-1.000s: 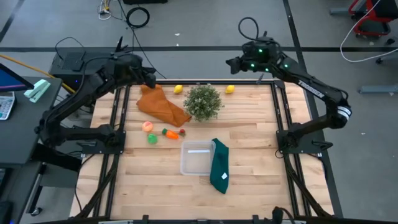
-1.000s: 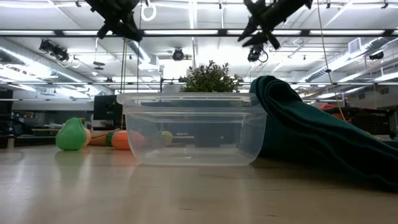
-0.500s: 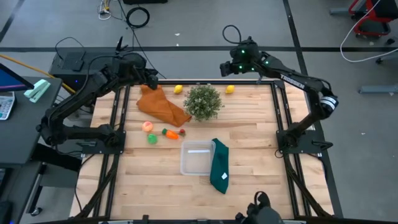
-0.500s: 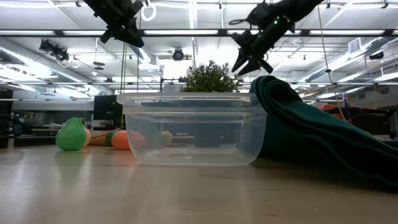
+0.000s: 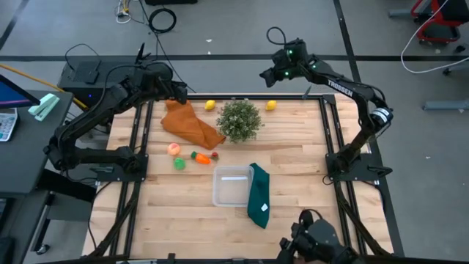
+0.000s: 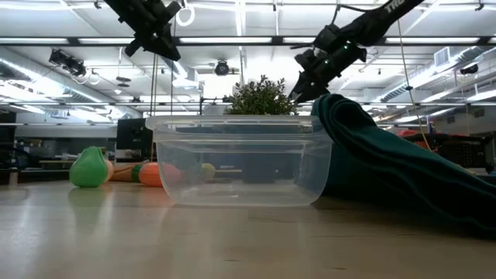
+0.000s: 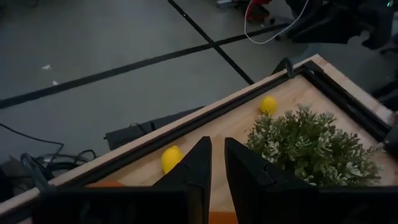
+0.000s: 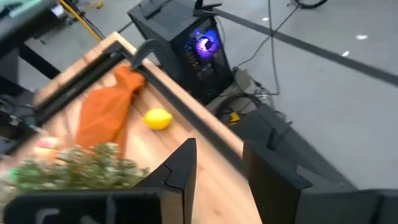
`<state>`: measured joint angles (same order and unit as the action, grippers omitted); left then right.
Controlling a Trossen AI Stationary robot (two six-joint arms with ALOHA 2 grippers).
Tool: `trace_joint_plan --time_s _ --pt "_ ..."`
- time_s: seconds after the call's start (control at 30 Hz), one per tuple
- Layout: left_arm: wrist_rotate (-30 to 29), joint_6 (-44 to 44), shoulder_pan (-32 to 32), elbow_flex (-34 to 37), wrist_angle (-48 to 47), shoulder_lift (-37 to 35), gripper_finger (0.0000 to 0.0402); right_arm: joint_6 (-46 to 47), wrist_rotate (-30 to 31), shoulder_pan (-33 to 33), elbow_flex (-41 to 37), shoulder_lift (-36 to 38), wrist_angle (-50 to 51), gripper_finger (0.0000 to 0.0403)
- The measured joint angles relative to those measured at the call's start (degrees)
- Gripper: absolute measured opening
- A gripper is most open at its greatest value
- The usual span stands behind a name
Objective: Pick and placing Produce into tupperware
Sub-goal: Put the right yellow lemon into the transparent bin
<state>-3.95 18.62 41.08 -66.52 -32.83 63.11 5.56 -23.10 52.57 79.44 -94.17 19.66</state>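
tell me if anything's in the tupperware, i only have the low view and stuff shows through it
Observer: It's empty. The high view shows the tupperware bare inside; the carrot lies outside it, toward the left arm's side.
Operator: where's the right gripper
Observer: The right gripper hangs over the table's far edge, near the lemon right of the plant.
Operator: open?
Observer: Yes, its wrist view shows the fingers apart, holding nothing. The left gripper waits over the far left corner.
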Motion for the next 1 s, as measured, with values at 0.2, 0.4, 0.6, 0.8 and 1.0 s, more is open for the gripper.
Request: trace_joint_plan --time_s 0.2,0.4,0.6,0.8,1.0 --pt "0.00 5.28 -0.09 0.00 0.05 0.00 0.0048 -5.71 0.25 1.45 0.00 -2.03 0.59 0.0120" --pt "-0.02 7.14 -0.07 0.00 0.28 -0.02 0.0052 -7.22 1.11 3.44 0.06 -5.24 0.14 0.0130" --pt "-0.37 6.53 -0.07 0.00 1.33 -0.02 0.0052 -6.02 -1.06 4.67 7.50 -10.07 6.98 0.0128" --pt "-0.48 3.35 -0.05 0.00 1.27 -0.02 0.0055 -14.17 7.52 1.21 21.06 -14.30 24.28 0.0126" --pt "-0.48 1.80 -0.06 0.00 1.26 -0.04 0.0051 -12.90 16.55 -1.48 28.39 -17.31 33.54 0.0125"
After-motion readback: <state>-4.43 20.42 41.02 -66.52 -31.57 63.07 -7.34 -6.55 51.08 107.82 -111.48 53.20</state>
